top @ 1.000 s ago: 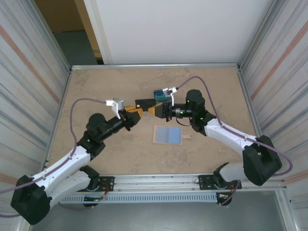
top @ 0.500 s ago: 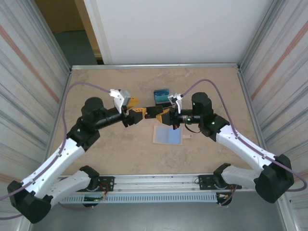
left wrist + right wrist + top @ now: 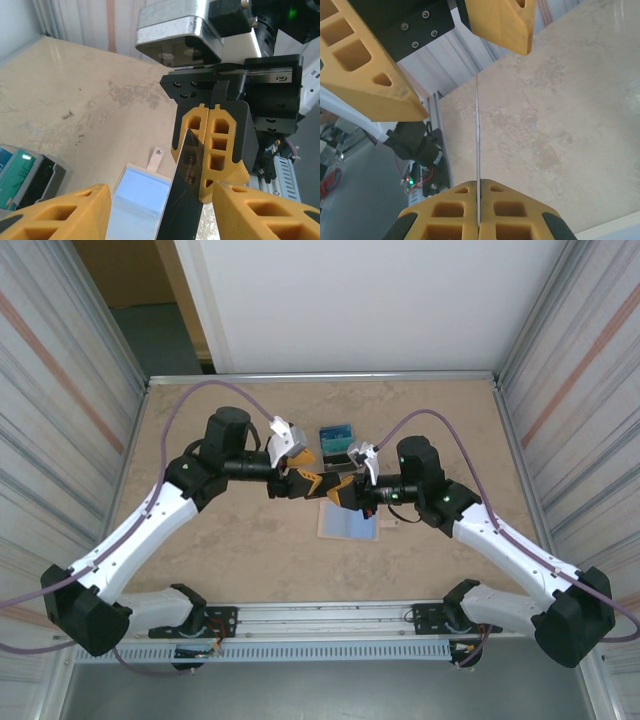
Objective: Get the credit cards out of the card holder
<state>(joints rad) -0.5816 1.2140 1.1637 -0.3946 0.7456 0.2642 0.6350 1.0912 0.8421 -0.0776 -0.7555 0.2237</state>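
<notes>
A thin dark card (image 3: 187,200) with small markings is pinched at one end by my right gripper (image 3: 478,185), which is shut on it; in the right wrist view it shows edge-on (image 3: 477,130). My left gripper (image 3: 160,200) is open, with one yellow finger on each side of the card's free end. Both grippers meet at mid-table, left gripper (image 3: 300,485) facing right gripper (image 3: 340,490). Below them lies the flat card holder (image 3: 348,521), pale blue with a small tab, also under the card (image 3: 140,200). Teal and blue credit cards (image 3: 337,436) sit stacked behind.
The stack of cards (image 3: 20,177) lies on the beige table (image 3: 220,420) just beyond the left wrist. Metal walls close in the table on the left, right and far sides. Purple cables arc above both arms.
The left arm has swung its elbow away and turned its wrist in from the far side. The right gripper and the dark card have shifted nearer, over the holder. The left jaws stand wider.
</notes>
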